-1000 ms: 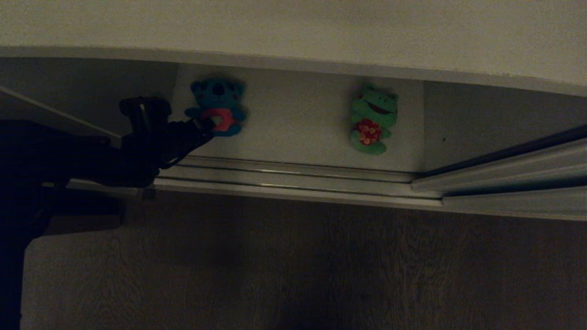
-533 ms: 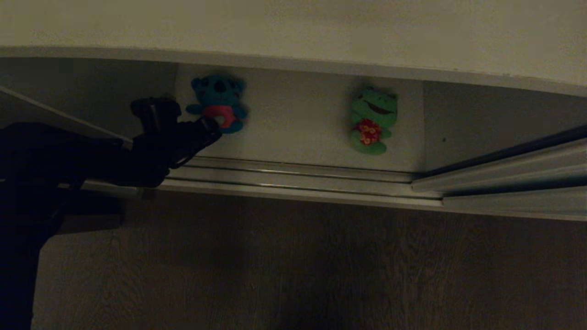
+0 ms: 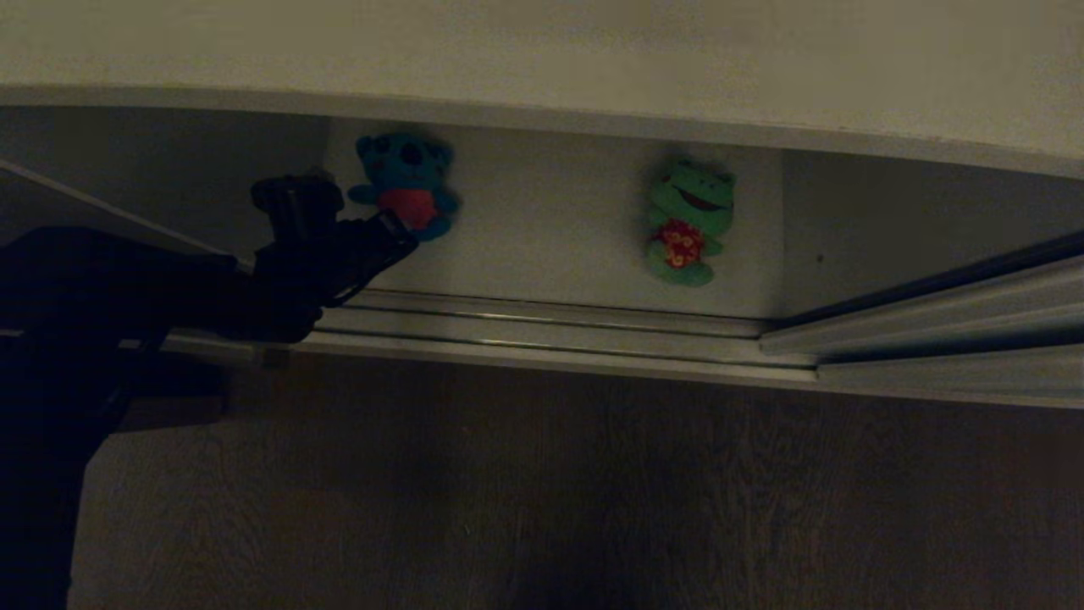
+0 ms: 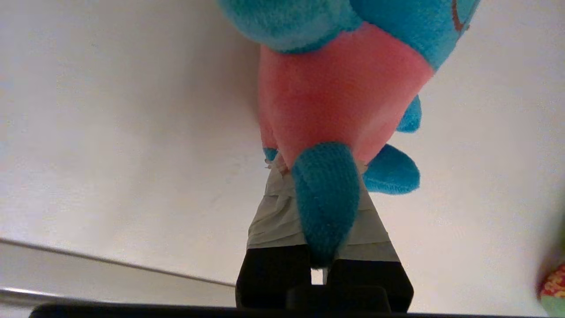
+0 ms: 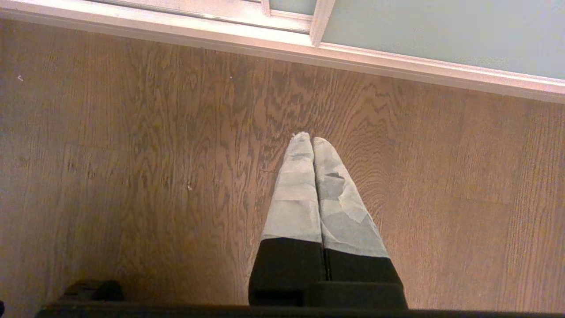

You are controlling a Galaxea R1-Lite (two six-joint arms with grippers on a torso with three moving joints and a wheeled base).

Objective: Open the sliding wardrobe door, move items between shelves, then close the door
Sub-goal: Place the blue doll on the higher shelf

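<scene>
The blue plush toy with a red belly [image 3: 405, 182] lies on the white lower shelf [image 3: 550, 229], at its left. My left gripper [image 3: 396, 237] reaches in from the left. In the left wrist view this gripper [image 4: 320, 165] is shut on one blue leg of the toy [image 4: 340, 97]. The green frog plush [image 3: 688, 222] lies farther right on the same shelf. A second white shelf [image 3: 542, 51] runs above. The sliding wardrobe door [image 3: 948, 326] stands pushed to the right. My right gripper [image 5: 312, 139] hangs shut and empty over the floor.
Metal door tracks [image 3: 550, 326] run along the front of the lower shelf. Dark wooden floor [image 3: 593, 491] fills the foreground. The frog's edge [image 4: 554, 287] shows in the left wrist view. The pale door panel [image 5: 441, 35] is near my right gripper.
My left gripper pushed a little farther in and shut on the blue toy's leg. The toy has shifted slightly up the picture. The frog and the right arm stayed put.
</scene>
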